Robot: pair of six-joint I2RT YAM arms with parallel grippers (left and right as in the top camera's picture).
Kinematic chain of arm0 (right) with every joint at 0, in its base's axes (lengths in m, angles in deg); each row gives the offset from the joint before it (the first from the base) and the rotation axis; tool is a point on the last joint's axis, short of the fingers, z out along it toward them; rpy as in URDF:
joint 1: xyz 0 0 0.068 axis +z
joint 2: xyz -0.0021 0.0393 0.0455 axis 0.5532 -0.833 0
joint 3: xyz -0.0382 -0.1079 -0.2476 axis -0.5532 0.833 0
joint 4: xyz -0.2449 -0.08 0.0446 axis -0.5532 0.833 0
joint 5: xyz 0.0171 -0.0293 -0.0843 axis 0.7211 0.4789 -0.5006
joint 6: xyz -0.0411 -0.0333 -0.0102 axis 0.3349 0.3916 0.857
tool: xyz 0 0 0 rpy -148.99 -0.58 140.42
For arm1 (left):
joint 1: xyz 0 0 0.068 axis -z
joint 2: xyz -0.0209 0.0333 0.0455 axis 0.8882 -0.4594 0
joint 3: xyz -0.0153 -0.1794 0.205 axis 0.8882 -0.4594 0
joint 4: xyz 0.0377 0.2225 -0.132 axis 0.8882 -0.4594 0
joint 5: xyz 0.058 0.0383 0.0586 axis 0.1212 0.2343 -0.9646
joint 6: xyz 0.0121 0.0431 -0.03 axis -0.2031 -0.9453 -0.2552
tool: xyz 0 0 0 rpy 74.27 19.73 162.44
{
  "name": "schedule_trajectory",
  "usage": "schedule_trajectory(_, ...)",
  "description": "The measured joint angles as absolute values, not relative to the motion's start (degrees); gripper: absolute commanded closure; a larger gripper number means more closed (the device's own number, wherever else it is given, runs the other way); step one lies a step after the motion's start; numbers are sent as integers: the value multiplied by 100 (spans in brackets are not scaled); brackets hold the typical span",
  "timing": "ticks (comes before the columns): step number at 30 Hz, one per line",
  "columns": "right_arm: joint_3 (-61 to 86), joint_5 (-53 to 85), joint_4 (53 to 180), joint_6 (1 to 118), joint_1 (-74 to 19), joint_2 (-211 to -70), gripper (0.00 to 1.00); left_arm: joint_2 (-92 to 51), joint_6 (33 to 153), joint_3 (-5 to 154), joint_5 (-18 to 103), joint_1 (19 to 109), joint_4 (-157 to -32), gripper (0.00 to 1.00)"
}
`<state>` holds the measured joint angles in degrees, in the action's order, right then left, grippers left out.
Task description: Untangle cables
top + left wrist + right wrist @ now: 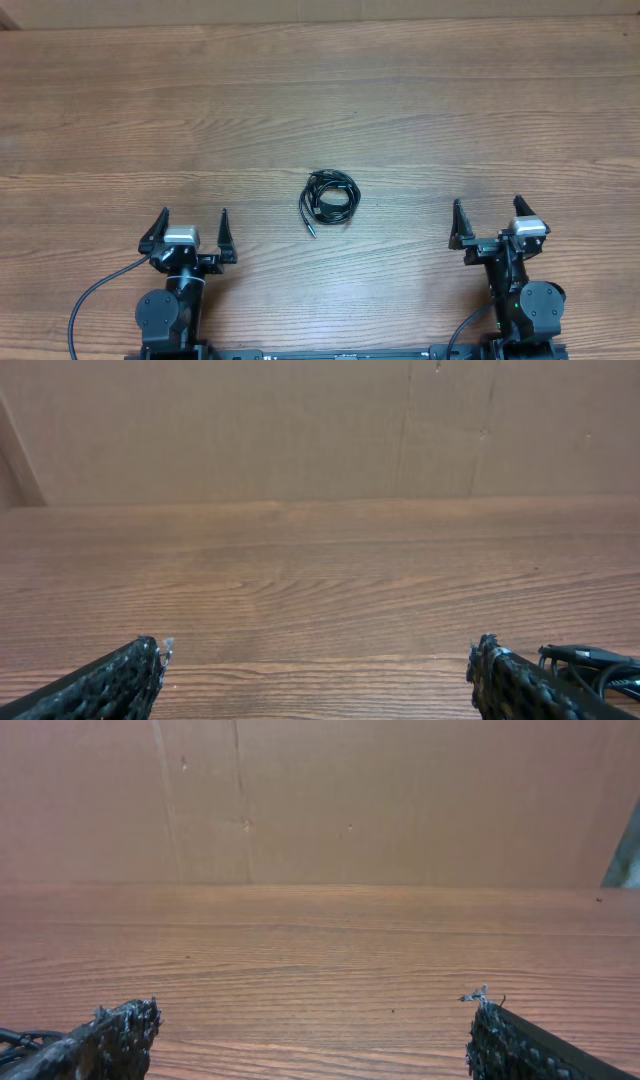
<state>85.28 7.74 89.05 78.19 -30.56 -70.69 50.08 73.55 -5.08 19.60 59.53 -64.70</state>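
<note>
The cables (329,197) lie as a small coiled black bundle on the wooden table, near the middle, with a plug end sticking out at the lower left. My left gripper (193,217) is open and empty, to the lower left of the bundle. My right gripper (486,206) is open and empty, to the lower right of it. A bit of the cables shows at the right edge of the left wrist view (600,662) and at the lower left corner of the right wrist view (18,1040).
The wooden table (320,110) stretches far beyond both grippers. A brown cardboard wall (300,430) stands along the table's far edge and also shows in the right wrist view (400,800).
</note>
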Motion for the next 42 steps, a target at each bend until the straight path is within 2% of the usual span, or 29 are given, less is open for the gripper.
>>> schedule_trajectory(7,8528,772,8907,7822,-3056,-7069,0,5008,7558,-515,2106,5953,-6326,0)
schedule_trajectory(11,8528,772,8907,7822,-3056,-7069,0,5008,8898,-517,3365,5956,-5735,0)
schedule_trajectory(14,8528,770,8905,7819,-3056,-7069,0,5006,9857,-519,4204,5956,-5117,1)
schedule_trajectory(19,8528,774,8905,7822,-3056,-7072,0,5026,10666,-478,4993,5956,-3128,0)
schedule_trajectory(21,8528,772,8909,7819,-3056,-7074,0,5026,10797,-344,5072,5956,-3047,0)
schedule_trajectory(26,8528,774,8905,7819,-3056,-7074,0,4897,10627,746,5140,5956,-4442,0)
schedule_trajectory(32,8528,774,8911,7822,-3056,-7078,0,3918,9584,3262,5168,5956,-6914,0)
schedule_trajectory(42,8528,785,8907,7819,-3056,-7080,0,145,8644,7743,5520,5956,-12703,0)
